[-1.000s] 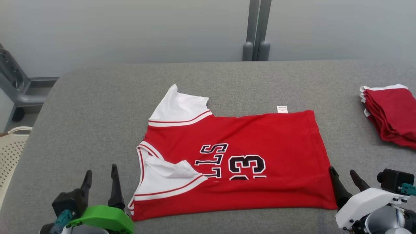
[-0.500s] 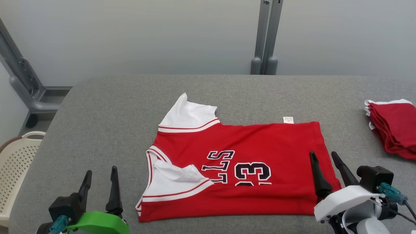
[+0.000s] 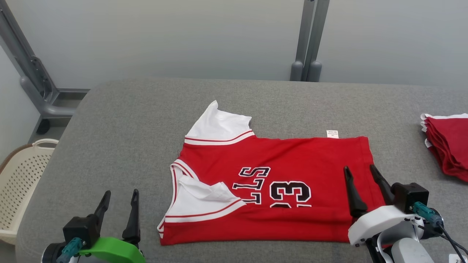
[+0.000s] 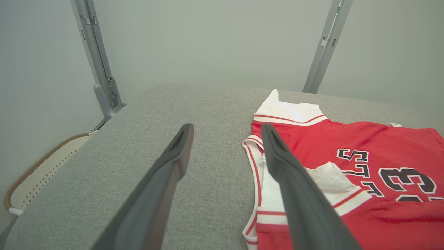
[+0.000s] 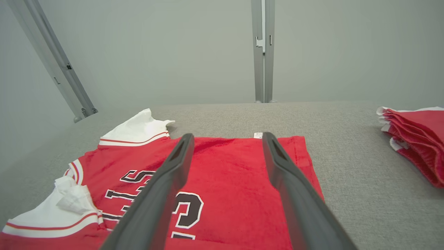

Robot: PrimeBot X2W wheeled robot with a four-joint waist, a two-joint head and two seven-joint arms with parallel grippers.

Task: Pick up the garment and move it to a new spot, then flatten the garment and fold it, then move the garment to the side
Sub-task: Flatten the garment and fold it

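Cream perforated basket (image 3: 22,175) beyond left edge of grey tabletop (image 3: 120,120). Left gripper (image 3: 121,191) near left, jaws spread wide, empty, just left of jersey's neck end, not touching it. Red jersey (image 3: 292,160) lies flat at tabletop centre, white shoulder panels left, hem right, near part folded over black lettering. Right gripper (image 3: 359,167) over hem end, jaws released, grasping nothing. Stack of folded red garments (image 3: 448,146) at right edge, well apart.

jersey (image 3: 292,160): red, white sleeves, black lettering | table (image 3: 128,120): grey | basket (image 3: 22,175): cream
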